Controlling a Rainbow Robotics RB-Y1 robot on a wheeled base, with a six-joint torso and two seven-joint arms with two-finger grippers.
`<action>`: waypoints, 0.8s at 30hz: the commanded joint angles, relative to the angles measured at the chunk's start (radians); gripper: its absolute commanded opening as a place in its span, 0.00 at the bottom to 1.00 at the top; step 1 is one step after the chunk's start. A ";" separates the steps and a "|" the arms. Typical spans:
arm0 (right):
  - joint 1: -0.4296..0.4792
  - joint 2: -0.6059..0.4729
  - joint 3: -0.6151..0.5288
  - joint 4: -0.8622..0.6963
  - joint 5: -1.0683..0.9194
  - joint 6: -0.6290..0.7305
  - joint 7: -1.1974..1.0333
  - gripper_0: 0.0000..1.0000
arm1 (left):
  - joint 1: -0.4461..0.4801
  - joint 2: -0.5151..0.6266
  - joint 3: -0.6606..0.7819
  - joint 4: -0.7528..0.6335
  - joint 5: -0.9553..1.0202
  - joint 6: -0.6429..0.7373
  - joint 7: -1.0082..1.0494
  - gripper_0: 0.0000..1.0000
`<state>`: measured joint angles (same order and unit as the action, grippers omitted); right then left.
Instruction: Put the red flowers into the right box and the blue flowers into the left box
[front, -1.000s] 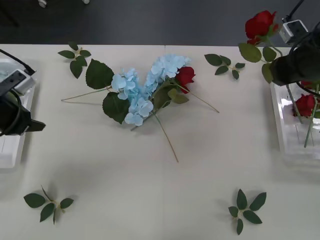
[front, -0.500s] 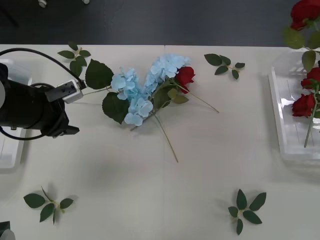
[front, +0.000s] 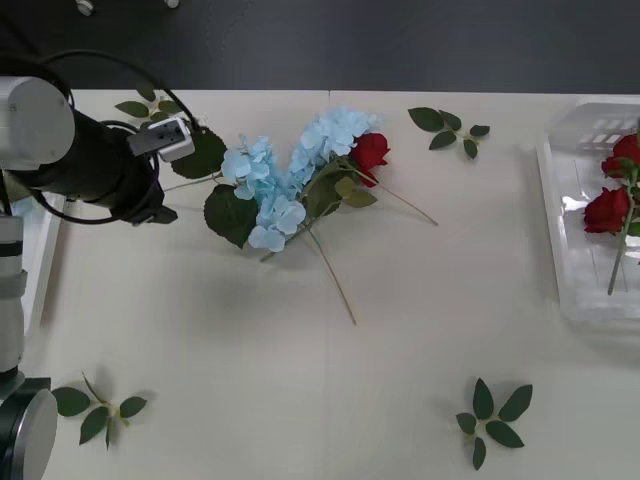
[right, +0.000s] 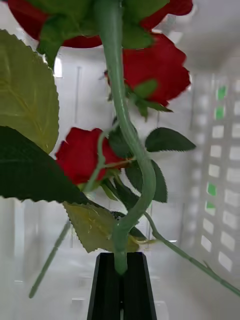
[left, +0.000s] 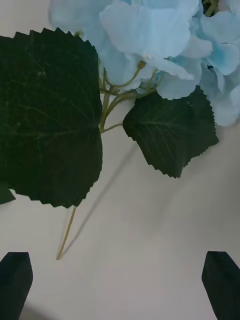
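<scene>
The blue flowers (front: 285, 175) lie in a pile at the table's middle back, with one red rose (front: 370, 152) against their right side. My left arm (front: 100, 165) reaches over their stems from the left. Its gripper (left: 119, 287) is open well above the table, short of a big dark leaf (left: 47, 115) and a blue cluster (left: 145, 35). My right gripper (right: 120, 285) is shut on the stem (right: 127, 150) of a red rose hanging over the right box (front: 580, 285), where two red roses (front: 608, 210) lie. The left box (front: 40, 250) is at the left edge.
Flowerless leaf sprigs lie at the back left (front: 150, 108), back right (front: 448, 128), front left (front: 95, 410) and front right (front: 492, 412). The right box's slotted wall (right: 215, 190) stands close beside the held stem. Bare table stretches in front of the pile.
My left arm has swung from over the left box to the blue flowers' stems. My right arm has carried its rose rightward, out of the front view, over the right box.
</scene>
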<state>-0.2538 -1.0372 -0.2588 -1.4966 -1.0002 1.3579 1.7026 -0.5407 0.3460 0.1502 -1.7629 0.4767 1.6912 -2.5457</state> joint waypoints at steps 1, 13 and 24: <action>0.022 -0.037 -0.014 -0.016 0.008 -0.046 -0.035 0.00 | -0.053 0.021 -0.024 0.077 -0.015 -0.059 -0.062 1.00; 0.025 -0.035 -0.053 -0.016 0.011 -0.131 -0.047 0.00 | -0.071 0.021 -0.089 0.289 -0.006 -0.294 -0.068 1.00; 0.025 -0.035 0.021 -0.004 0.060 -0.186 -0.058 0.00 | -0.071 0.021 -0.136 0.384 0.011 -0.433 -0.073 1.00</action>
<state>-0.2084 -1.0417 -0.2430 -1.4963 -0.9513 1.1935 1.6849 -0.5865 0.3460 0.0172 -1.3727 0.4873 1.2722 -2.5459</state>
